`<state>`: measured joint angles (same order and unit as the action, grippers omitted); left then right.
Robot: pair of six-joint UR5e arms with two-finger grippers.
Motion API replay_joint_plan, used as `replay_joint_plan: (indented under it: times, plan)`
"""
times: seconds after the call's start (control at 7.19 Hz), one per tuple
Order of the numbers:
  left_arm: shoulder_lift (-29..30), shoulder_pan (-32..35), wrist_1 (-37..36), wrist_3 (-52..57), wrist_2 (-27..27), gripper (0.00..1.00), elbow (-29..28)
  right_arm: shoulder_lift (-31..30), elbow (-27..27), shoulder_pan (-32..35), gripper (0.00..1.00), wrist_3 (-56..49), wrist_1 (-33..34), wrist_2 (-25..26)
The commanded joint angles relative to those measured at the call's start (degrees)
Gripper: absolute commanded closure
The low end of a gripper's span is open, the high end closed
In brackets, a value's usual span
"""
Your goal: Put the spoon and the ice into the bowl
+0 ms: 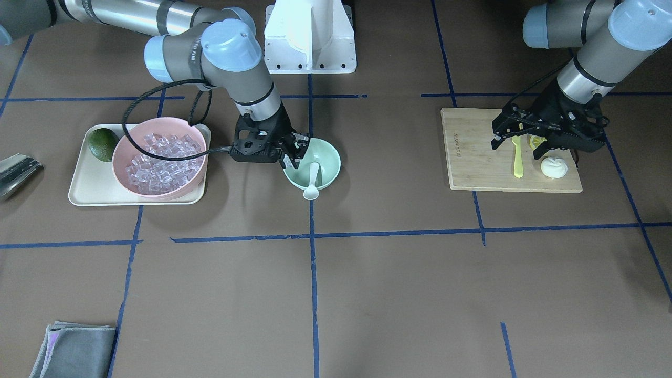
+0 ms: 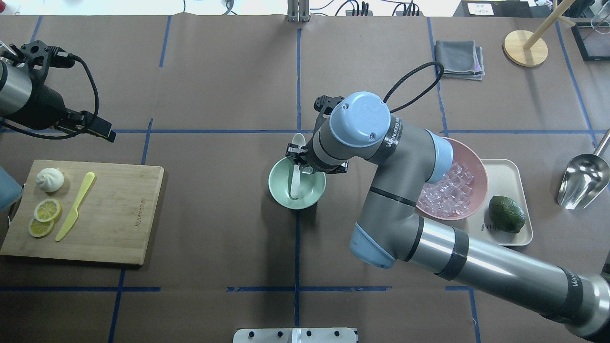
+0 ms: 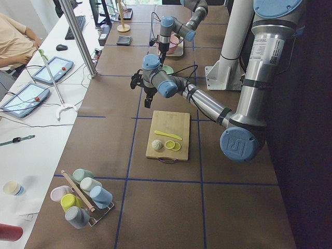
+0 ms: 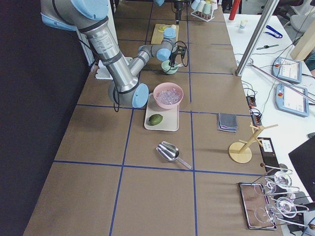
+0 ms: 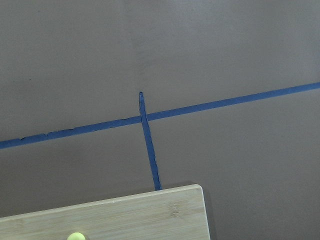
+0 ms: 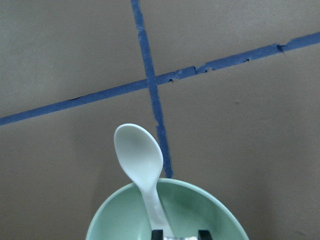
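Because the right wrist view cuts off at its lower edge, only the two dark fingertips (image 6: pixel 157 233) of the right end effector (image 1: pixel 295 153) show there. They stand spread, with the handle of the spoon (image 6: pixel 140 160) running down between them. Whether either tip touches it cannot be made out. That view shows the scoop lying across the rim of the bowl (image 6: pixel 210 212), out past the tips and over the surface (image 6: pixel 250 125), with the handle sloping down inside.

From overhead the wrist covers the end effector's body and the spoon's neck. The front view, from the other side, shows the end effector hanging over the bowl's edge with the handle just beside it.

The ice (image 1: pixel 157 163) is heaped in the pink bowl (image 1: pixel 119 163), behind this end effector's wrist, on the side away from the bowl. Overhead the arm hides part of the heap; the front view shows all of it except where a cable (image 1: pixel 157 156) crosses.

The left end effector (image 3: pixel 147 99) hangs above the surface, well apart from all this. The front view shows its fingers clearly, standing wide open. Its wrist view holds only a corner of the board (image 5: pixel 125 215) below it and the tip of the knife (image 5: pixel 76 236), cut off at the edge.
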<state>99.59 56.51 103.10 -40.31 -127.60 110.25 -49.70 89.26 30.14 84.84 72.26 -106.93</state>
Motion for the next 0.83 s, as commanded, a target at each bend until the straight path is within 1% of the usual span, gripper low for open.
replay_joint_plan:
  times: [0.0,0.14,0.28,0.42,0.56,0.7]
  plan:
    - [0.0,0.0,0.0,0.0,0.0,0.00,0.0,0.1,-0.9,-0.4,0.00,0.2,-2.8,0.1]
    - [-0.1,0.0,0.0,0.0,0.1,0.00,0.0,-0.8,2.0,1.0,0.00,0.1,-2.1,-0.9]
    - [-0.8,0.1,0.0,0.1,0.1,0.00,0.1,-6.1,7.3,6.5,0.00,-0.4,-2.0,-8.0]
    - [-1.7,0.1,0.0,1.1,0.2,0.00,0.0,-12.8,11.2,16.0,0.00,-2.4,-2.0,-18.5]
    - [-3.6,0.1,0.0,3.5,0.4,0.00,-0.1,-17.7,11.9,25.0,0.00,-12.1,-2.0,-27.0]
    - [-4.9,0.8,-0.1,7.0,0.6,0.00,-0.2,-23.6,11.4,32.3,0.00,-24.4,-1.9,-32.1]
